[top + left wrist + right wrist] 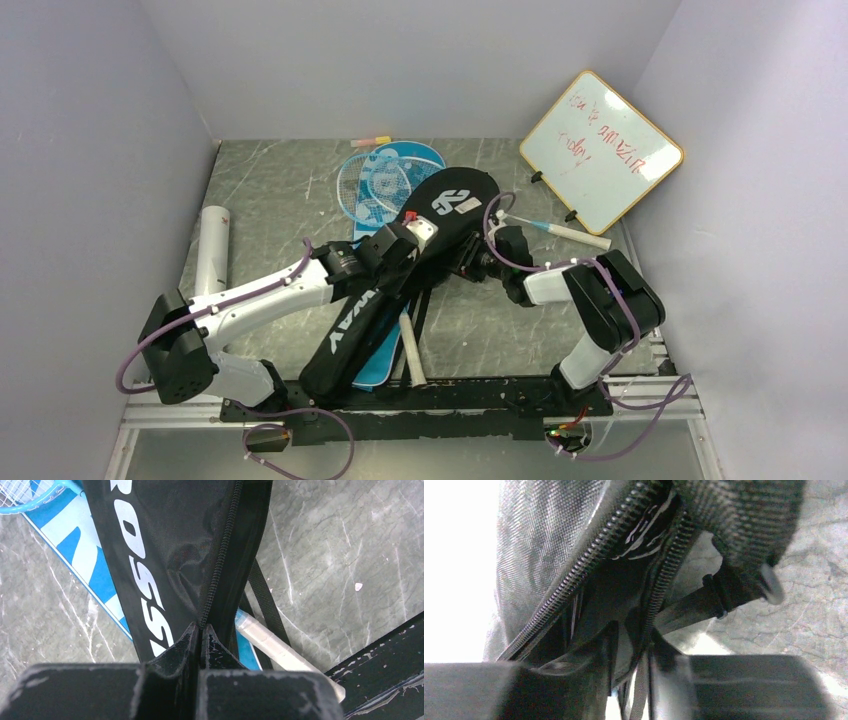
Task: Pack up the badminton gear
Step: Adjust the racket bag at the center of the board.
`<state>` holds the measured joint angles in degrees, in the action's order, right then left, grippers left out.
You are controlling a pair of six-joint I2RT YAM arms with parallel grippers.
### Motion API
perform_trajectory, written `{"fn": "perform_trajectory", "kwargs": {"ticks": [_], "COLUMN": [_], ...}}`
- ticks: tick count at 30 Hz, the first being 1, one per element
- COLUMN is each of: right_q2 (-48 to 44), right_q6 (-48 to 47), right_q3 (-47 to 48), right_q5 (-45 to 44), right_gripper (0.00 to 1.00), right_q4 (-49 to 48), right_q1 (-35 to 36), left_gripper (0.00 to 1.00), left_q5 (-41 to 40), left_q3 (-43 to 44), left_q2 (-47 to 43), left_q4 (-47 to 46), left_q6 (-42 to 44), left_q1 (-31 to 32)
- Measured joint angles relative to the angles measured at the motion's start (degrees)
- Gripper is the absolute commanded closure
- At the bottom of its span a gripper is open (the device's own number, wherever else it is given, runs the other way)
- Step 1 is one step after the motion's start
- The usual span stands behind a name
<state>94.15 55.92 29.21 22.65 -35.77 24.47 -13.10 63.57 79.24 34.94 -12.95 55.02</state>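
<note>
Grey marbled surface [260, 190] boxed in by pale walls, orange-rimmed whiteboard [600, 150] propped at the far right, long white tube [211, 245] along the left. At the centre, the black bag [445, 215] — racket-shaped, white-lettered, lying slantwise over the blue bag [384, 368], with a light-blue racket [372, 185] resting on the blue one's far end. Matte woven cloth, limp. Probably light and floppy, apt to sag and fold if lifted by one corner, so best taken along the firmer zipper [220, 560] edge, one hold on each side to keep the mouth spread. Coarse black teeth, smooth fabric, thin webbing strap underneath. A white handle [282, 650], round and slick-looking, poking out below the bag toward the near edge. Left gripper [201, 632]: jaws pinched fully together right at the zipper line, thin bag cloth seemingly caught between. Right gripper [629, 630]: jaws narrow, one finger either side of the gaping zipper edge — clamped or merely close, cannot tell.
</note>
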Motion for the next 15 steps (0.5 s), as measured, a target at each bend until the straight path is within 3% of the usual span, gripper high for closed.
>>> {"fn": "perform_trajectory", "kwargs": {"ticks": [2, 6, 15], "right_q2": [0.0, -0.4, -10.3], "right_q6": [0.3, 1.5, 2.2], "right_q3": [0.0, 0.1, 1.5], "right_q5": [-0.3, -0.6, 0.3], "right_gripper": [1.00, 1.00, 1.00], "right_q4": [-0.3, -0.2, 7.5], "right_q1": [0.0, 0.0, 0.0], "left_gripper": [0.95, 0.94, 0.47], "left_q5": [0.0, 0.3, 3.4], "left_q3": [0.0, -0.4, -2.6], "left_q2": [0.0, 0.0, 0.0], "left_q4": [0.0, -0.3, -2.8], "left_q6": [0.0, 0.0, 1.0], "left_q1": [-0.1, -0.2, -0.2]}}
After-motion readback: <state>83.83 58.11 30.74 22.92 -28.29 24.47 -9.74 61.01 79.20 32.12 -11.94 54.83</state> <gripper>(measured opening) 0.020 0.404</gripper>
